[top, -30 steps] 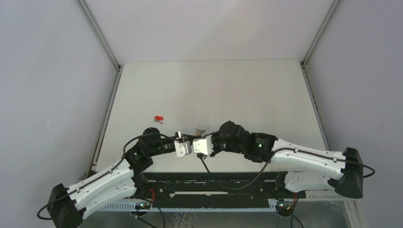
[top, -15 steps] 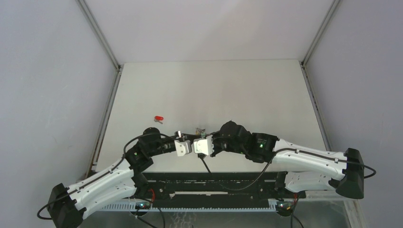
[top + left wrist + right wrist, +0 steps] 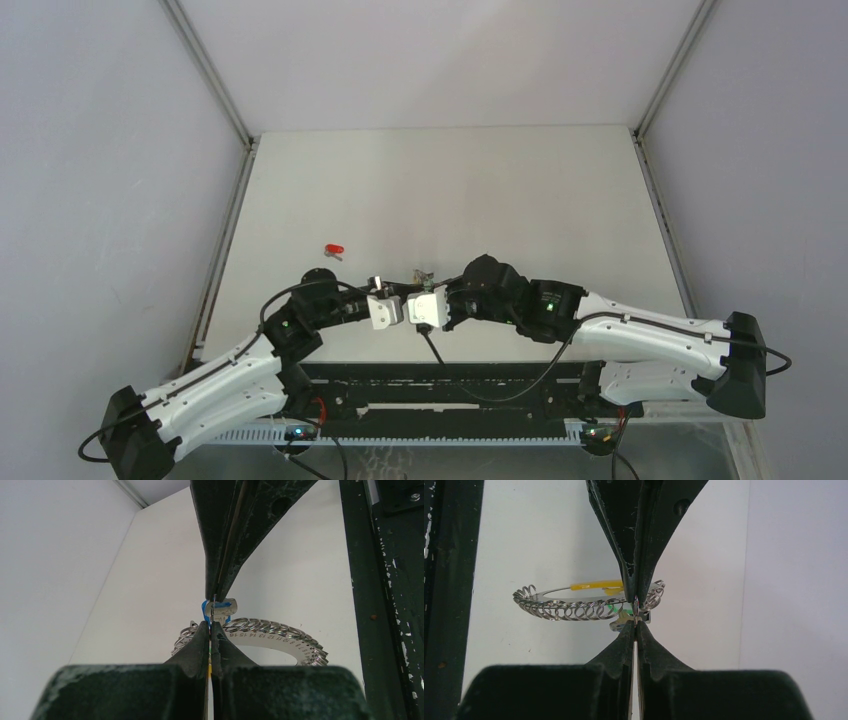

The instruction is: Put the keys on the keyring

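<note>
Left gripper [image 3: 211, 626] pinches the keyring [image 3: 270, 630] by its thin metal [image 3: 596, 585], it seems | right gripper [image 3: 636, 626], tip to tip, nips the blue key [image 3: 206, 609] | red key [image 3: 334, 248] lies apart on the table [image 3: 500, 200] | likely light, stiff, slippery metal — best held by the plastic heads

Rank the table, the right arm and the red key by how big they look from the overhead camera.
1. Table, largest.
2. Right arm, clearly smaller.
3. Red key, by far the smallest, a mere speck.
</note>
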Available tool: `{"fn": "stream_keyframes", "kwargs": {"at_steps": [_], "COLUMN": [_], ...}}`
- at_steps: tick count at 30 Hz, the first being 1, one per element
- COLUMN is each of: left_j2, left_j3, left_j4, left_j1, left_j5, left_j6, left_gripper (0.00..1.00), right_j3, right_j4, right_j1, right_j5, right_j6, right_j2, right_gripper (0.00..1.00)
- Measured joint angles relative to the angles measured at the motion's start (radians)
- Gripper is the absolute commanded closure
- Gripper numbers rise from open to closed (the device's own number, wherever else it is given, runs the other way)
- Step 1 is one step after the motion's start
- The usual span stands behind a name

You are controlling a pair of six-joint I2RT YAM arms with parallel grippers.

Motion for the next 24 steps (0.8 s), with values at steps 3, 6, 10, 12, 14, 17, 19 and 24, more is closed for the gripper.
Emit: {"fn": "stream_keyframes", "kwargs": {"at_steps": [3,6,10,12,14,17,19,24], "left_j2": [0.000,0.000,0.000,0.000,0.000,0.000,0.000,0.000], "left_j3": [0.000,0.000,0.000,0.000,0.000,0.000,0.000,0.000], "left_j4": [0.000,0.000,0.000,0.000,0.000,0.000,0.000,-0.002], "left_j1": [0.000,0.000,0.000,0.000,0.000,0.000,0.000,0.000], "left_j5": [0.001,0.002,0.003,0.007,0.012,0.017,0.018,0.018], "left_j6": [0.000,0.000,0.000,0.000,0.000,0.000,0.000,0.000], "left_gripper": [1.00,1.00,1.00,1.00,1.00,1.00,1.00,1.00], "right_j3": [0.000,0.000,0.000,0.000,0.000,0.000,0.000,0.000], "right_j4": [0.000,0.000,0.000,0.000,0.000,0.000,0.000,0.000], "right_j1": [0.000,0.000,0.001,0.001,0.001,0.001,0.001,0.005], "right_j5": [-0.001,-0.002,-0.003,-0.003,-0.003,-0.003,-0.003,-0.002], "right_j6": [0.000,0.000,0.000,0.000,0.000,0.000,0.000,0.000], "right_j2": [0.000,0.000,0.000,0.000,0.000,0.000,0.000,0.000], "right_gripper": [1.00,1.00,1.00,1.00,1.00,1.00,1.00,1.00]}}
